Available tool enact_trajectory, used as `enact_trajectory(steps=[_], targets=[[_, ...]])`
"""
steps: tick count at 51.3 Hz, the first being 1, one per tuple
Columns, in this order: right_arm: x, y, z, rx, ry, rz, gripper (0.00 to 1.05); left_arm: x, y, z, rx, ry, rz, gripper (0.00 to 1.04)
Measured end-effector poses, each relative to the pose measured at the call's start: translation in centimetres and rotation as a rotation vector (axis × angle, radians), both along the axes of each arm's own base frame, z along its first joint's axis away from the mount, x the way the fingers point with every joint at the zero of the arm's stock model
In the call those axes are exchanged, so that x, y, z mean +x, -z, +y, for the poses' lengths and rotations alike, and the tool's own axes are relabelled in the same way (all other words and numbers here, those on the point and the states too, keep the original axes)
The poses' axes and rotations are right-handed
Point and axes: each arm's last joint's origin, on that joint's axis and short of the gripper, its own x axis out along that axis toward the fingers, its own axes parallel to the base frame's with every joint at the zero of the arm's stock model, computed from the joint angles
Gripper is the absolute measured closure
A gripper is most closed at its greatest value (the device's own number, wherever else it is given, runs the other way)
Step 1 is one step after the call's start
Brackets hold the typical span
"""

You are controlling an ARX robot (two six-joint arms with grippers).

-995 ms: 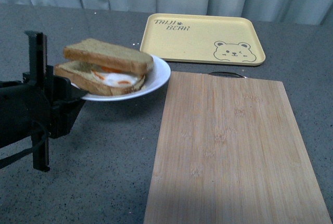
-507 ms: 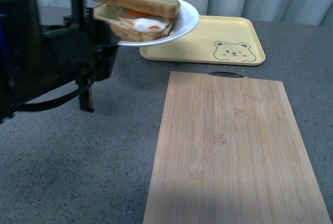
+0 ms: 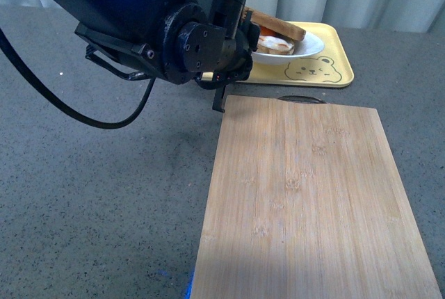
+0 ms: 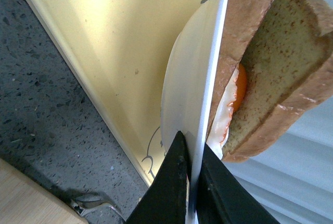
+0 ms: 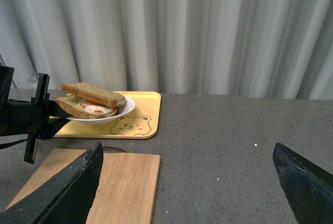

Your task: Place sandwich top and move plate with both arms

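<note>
The white plate (image 3: 311, 46) carries the sandwich: the sandwich top (image 3: 281, 29), a plain brown slice, lies on the fried egg and the lower slice. My left gripper (image 4: 192, 144) is shut on the plate's rim (image 4: 209, 73) and holds it in the air over the yellow tray (image 3: 327, 71). In the left wrist view the sandwich top (image 4: 294, 52) sits against the egg (image 4: 239, 83). My right gripper (image 5: 182, 182) is open and empty, high over the grey table, well apart from the plate (image 5: 106, 115) and the sandwich top (image 5: 93, 94).
A bamboo cutting board (image 3: 309, 195) lies on the grey table in front of the yellow bear tray (image 5: 140, 114). My bulky left arm (image 3: 181, 35) hides the table's far left. Grey curtains hang behind.
My left arm has carried the plate with the sandwich right and farther away, from the table's left side to above the yellow tray.
</note>
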Motion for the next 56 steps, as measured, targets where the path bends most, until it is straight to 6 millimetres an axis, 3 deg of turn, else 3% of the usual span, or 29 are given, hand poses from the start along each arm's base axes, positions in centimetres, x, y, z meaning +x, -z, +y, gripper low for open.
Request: enact_trajectory(steps=[8,17,22,29,33,40,47,56], targets=[[0.0,0.0,0.0,0.0,0.0,0.0,0.09,0.6,0.0,-0.4,0.058,0.008,0.042,0.99],[0.0,0.0,0.0,0.0,0.0,0.0,0.09,-0.2,-0.2,0.2,0.17,0.06,0.067,0.61],[0.0,0.0,0.0,0.0,0.0,0.0,0.09,-1.3,-2.0,0.9,0.269,0.105,0.015,0.42],[0.0,0.0,0.0,0.0,0.0,0.0,0.09,-2.9,-4.6,1.7,0.505,0.147,-0.081,0.24],[0.0,0.0,0.0,0.0,0.0,0.0,0.09,-3.9,-5.5,2.8,0.71,0.056,-0.293,0.34],[0.0,0.0,0.0,0.0,0.0,0.0,0.09,-8.0,-6.0,6.9,1.068,0.034,-0.559,0.55],[0.0,0.0,0.0,0.0,0.0,0.0,0.09,-11.7,-7.1,11.3,1.269,0.02,-0.624,0.76],[0.0,0.0,0.0,0.0,-0.001,0.0,0.09,-15.8,-7.2,14.9,1.353,0.056,-0.611,1.01]])
